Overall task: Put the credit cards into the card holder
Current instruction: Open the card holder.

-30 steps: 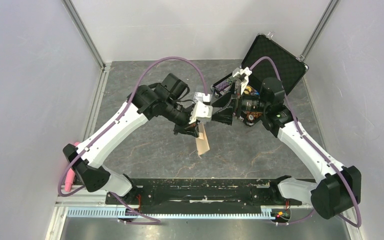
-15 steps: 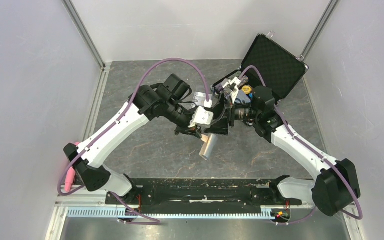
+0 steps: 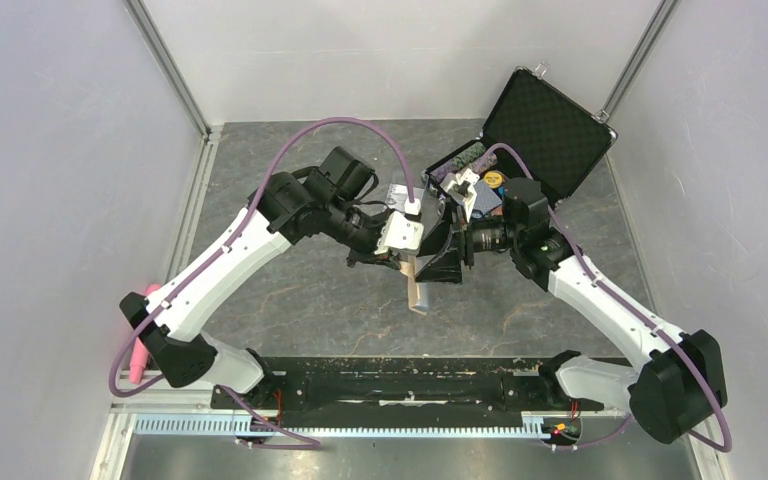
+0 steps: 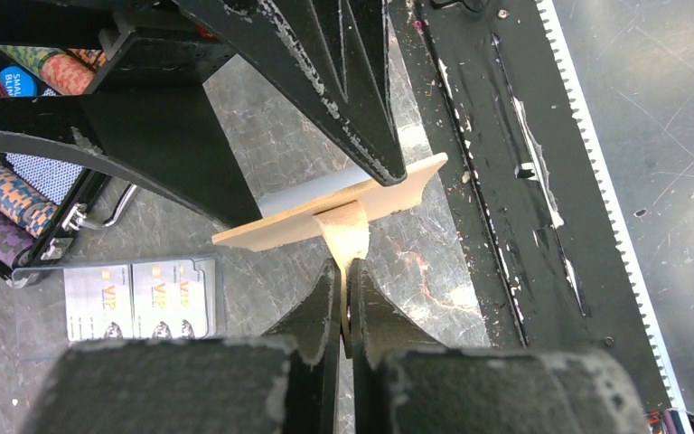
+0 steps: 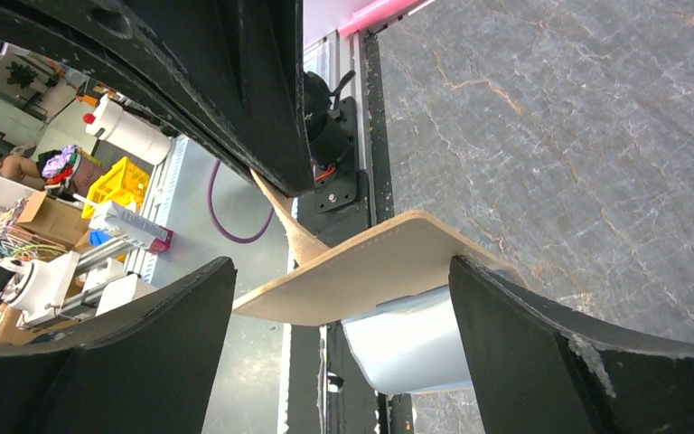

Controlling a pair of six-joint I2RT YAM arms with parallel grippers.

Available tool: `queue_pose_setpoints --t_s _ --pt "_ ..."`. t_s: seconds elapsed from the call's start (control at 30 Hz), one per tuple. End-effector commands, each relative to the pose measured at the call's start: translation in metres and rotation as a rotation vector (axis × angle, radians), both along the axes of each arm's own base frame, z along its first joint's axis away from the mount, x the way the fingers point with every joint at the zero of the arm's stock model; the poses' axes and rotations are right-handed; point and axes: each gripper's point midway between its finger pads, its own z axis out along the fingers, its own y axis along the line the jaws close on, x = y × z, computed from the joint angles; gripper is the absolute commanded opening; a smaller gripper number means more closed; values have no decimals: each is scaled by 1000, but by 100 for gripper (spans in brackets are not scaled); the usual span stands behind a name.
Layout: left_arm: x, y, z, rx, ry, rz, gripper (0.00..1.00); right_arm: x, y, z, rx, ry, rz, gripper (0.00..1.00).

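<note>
Centrally above the table [image 3: 290,300], the two arms are seen meeting tip to tip. The left gripper [image 4: 344,271] is shut tight on a small tan strap [image 4: 343,231] of the holder [image 4: 389,185], and the holder is held up by that strap alone. The holder is seen partly folded, tan outside, with pale blue lining showing beneath its flap. The right gripper [image 5: 342,276] is spread wide, its black fingers [image 5: 542,362] set one to each side of the holder. Whether either finger touches the holder cannot be told. The cards [image 4: 135,298] are seen lying flat on the table, at least two side by side, each with a small gold mark. They lie behind the left gripper, just beside the near corner of the open black case [image 3: 550,125], in which rows of coloured chips [image 4: 0,190] are stacked.
</note>
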Motion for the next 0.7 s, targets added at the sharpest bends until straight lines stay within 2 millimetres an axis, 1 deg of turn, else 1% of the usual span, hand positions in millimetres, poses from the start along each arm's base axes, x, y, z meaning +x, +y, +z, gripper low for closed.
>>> queue_pose_setpoints --t_s 0.0,0.1,0.17,0.33,0.47,0.67 --pt "-1 -1 22 -72 -74 -23 2 -6 -3 11 3 -63 14 91" --pt "-7 0 21 -73 -53 -46 2 4 -4 17 -15 -104 -37 93" --pt "-13 0 20 -73 -34 -66 2 12 -3 28 -12 -137 -63 94" --pt "-27 -2 21 -100 17 -112 2 22 3 48 18 -164 -58 96" --pt "-35 -6 25 -126 42 -137 2 15 9 53 73 -149 1 96" --pt "-36 -8 30 -150 39 -140 2 -7 19 51 118 -103 82 95"
